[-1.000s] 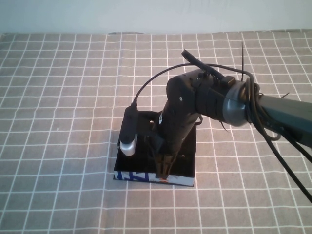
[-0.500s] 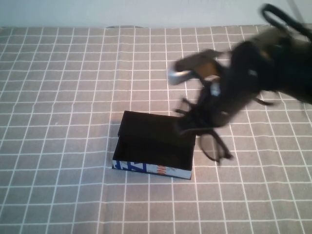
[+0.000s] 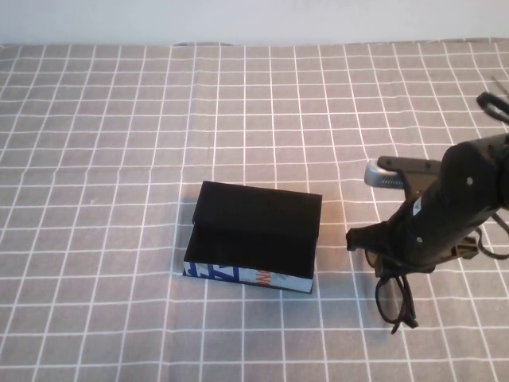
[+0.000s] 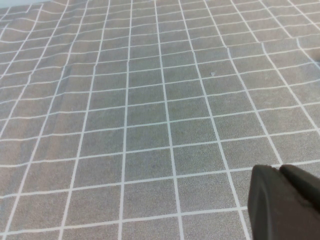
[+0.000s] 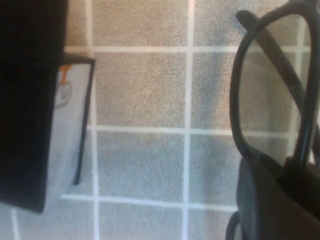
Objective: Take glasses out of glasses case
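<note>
The right claw [image 3: 395, 270], clamped on the light, fragile glasses [image 3: 395, 298] at the stiff frame, held them right of the glasses case [image 3: 253, 238], while the left claw [image 4: 285, 202], pressed closed and empty, hovered over bare tabletop [image 4: 150, 100].

This may be a test room. A gray checked cloth [image 3: 119, 143] covers the tabletop. A plain pale wall [image 3: 238, 20] stands behind.

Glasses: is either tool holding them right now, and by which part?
Right tool grips the glasses by the frame's upper edge, right of the glasses case. Left tool holds nothing.
</note>
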